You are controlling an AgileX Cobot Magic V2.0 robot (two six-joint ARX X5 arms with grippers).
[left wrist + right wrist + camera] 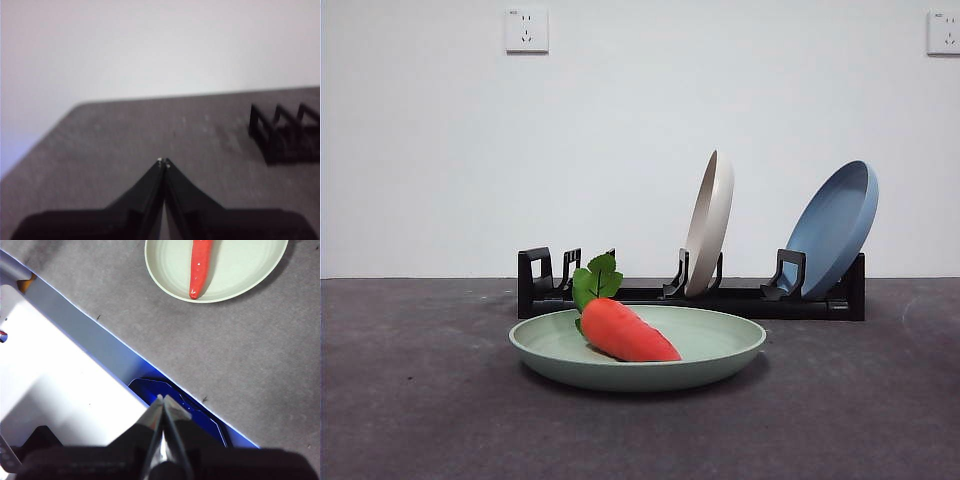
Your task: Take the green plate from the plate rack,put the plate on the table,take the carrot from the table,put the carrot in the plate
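The green plate lies flat on the table in front of the plate rack. The carrot rests inside it, its leaves toward the rack. The right wrist view looks down on the green plate with the carrot on it. My right gripper is shut and empty, high over the table's edge. Away from both, my left gripper is shut and empty above bare table, with one end of the plate rack off to the side. Neither gripper shows in the front view.
A cream-white plate and a blue plate stand tilted in the rack. Two wall sockets sit on the white wall. A blue object and a white surface lie beyond the table's edge.
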